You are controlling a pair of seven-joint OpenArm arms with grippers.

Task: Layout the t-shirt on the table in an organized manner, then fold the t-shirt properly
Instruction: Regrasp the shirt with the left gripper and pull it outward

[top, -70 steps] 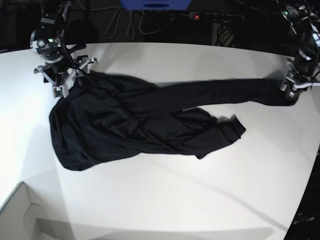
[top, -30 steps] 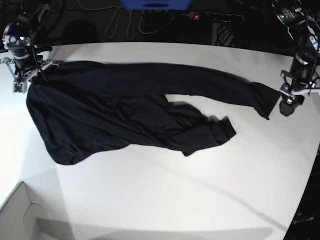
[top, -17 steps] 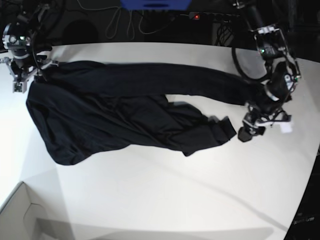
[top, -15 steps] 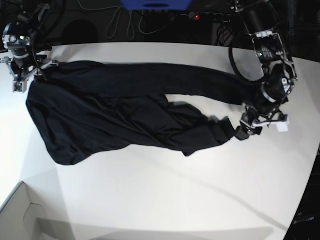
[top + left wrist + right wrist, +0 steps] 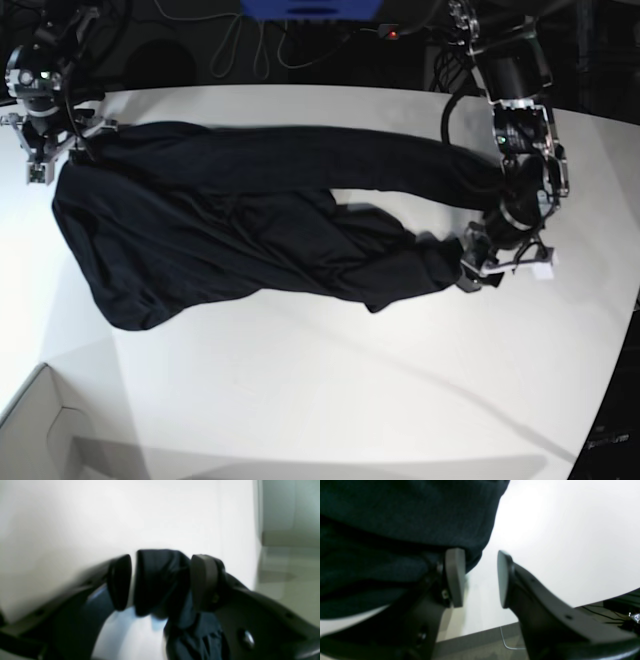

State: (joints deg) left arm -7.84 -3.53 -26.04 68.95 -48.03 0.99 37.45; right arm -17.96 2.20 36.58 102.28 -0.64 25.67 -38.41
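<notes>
Black fabric of the t-shirt (image 5: 250,230) sprawls across the far half of the white tabletop (image 5: 330,390), bunched and twisted, with one long band stretched along the back edge from our right arm's side toward our left arm's side.

At the left gripper (image 5: 160,582) we see the jaws standing well apart with a rolled fold of the shirt (image 5: 160,580) between them. The cloth sits close to the one finger (image 5: 206,582) and a thin strip of white shows between it and the other finger (image 5: 120,582), so the jaws straddle the fold without pinching it. In the base view this gripper (image 5: 478,268) is low at the crumpled end of the shirt nearest the tabletop's side edge.

At the right gripper (image 5: 480,577) the jaws are parted, with bare tabletop (image 5: 557,542) in the gap. The shirt (image 5: 395,517) lies over and beside the outer face of one finger (image 5: 455,577), not between the two. In the base view this gripper (image 5: 50,150) stands at the shirt's far corner.
</notes>
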